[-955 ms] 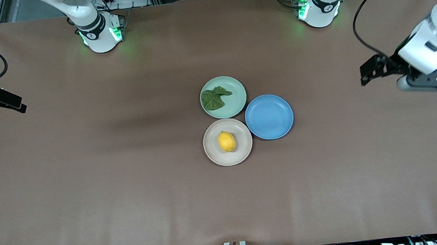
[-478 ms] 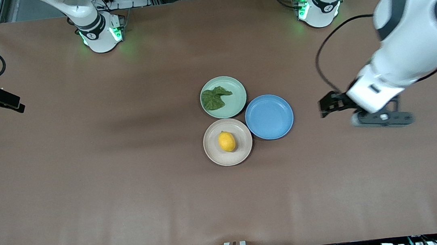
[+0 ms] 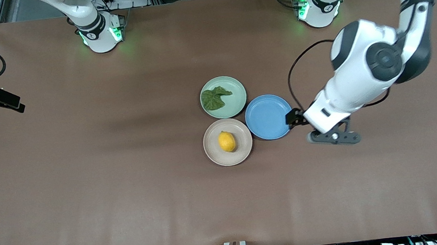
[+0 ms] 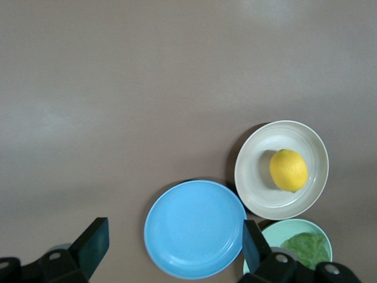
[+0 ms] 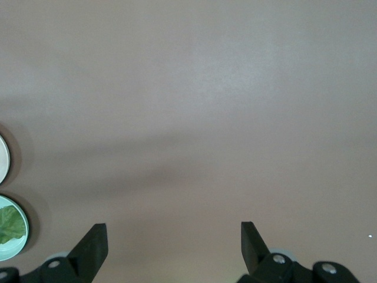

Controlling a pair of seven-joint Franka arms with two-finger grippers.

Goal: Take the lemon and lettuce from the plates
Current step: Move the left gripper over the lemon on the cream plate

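The lemon (image 3: 227,141) lies on the beige-pink plate (image 3: 210,149), the plate nearest the front camera. The lettuce (image 3: 214,97) lies on the mint green plate (image 3: 237,101), farther from the camera. My left gripper (image 3: 296,118) is up over the blue plate's edge toward the left arm's end. In the left wrist view it (image 4: 174,240) is open and empty, with the lemon (image 4: 288,170), beige-pink plate (image 4: 250,183) and lettuce (image 4: 306,246) in sight. My right gripper (image 3: 3,101) waits at the right arm's end of the table. In the right wrist view it (image 5: 174,242) is open and empty over bare table.
A blue plate (image 3: 269,116) stands empty beside the two plates, toward the left arm's end; it also shows in the left wrist view (image 4: 194,229). The right wrist view catches the lettuce (image 5: 7,225) on the mint plate (image 5: 23,229). Brown table surface lies all around.
My left arm has swung in from the left arm's end of the table to the blue plate's edge. The right arm has barely moved. The lemon and lettuce have not moved.
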